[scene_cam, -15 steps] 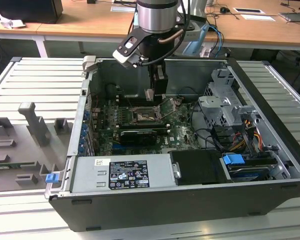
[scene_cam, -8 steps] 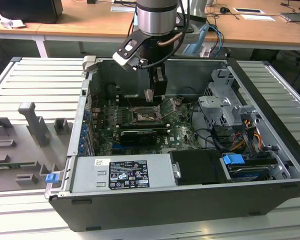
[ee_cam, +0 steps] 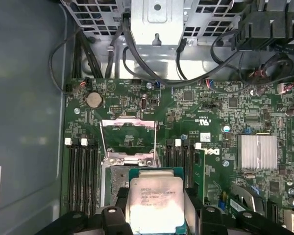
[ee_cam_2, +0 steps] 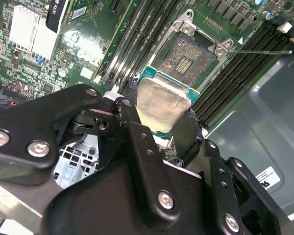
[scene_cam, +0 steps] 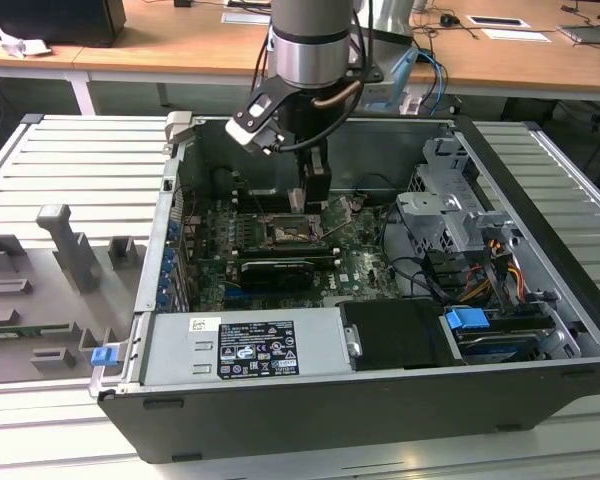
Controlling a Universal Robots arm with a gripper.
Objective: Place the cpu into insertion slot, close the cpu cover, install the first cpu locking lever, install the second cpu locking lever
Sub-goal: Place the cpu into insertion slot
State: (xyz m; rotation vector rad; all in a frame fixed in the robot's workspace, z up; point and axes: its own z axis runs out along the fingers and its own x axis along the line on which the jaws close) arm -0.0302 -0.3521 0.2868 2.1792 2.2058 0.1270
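My gripper [ee_cam_2: 159,120] is shut on the cpu [ee_cam_2: 162,102], a flat square chip with a pale metal top, pinched by its edges between the two black fingers [ee_cam_2: 129,113]. The chip hangs just above the green board, beside and partly over the insertion slot [ee_cam_2: 188,55], whose dark pin field lies bare. In the first wrist view the cpu [ee_cam: 154,200] overlaps the slot's [ee_cam: 116,182] corner. The cpu cover [ee_cam: 128,131] stands swung open past the slot, with thin wire levers raised along its sides. From outside, the gripper [scene_cam: 315,195] hovers over the slot [scene_cam: 285,236].
Black memory slots [ee_cam: 83,169] flank the socket on both sides. A silvery heatsink [ee_cam: 257,152] sits on the board. A drive cage [scene_cam: 450,205] with cables and a power supply [scene_cam: 245,345] crowd the case. A grey fixture tray [scene_cam: 60,265] lies on the exterior view's left.
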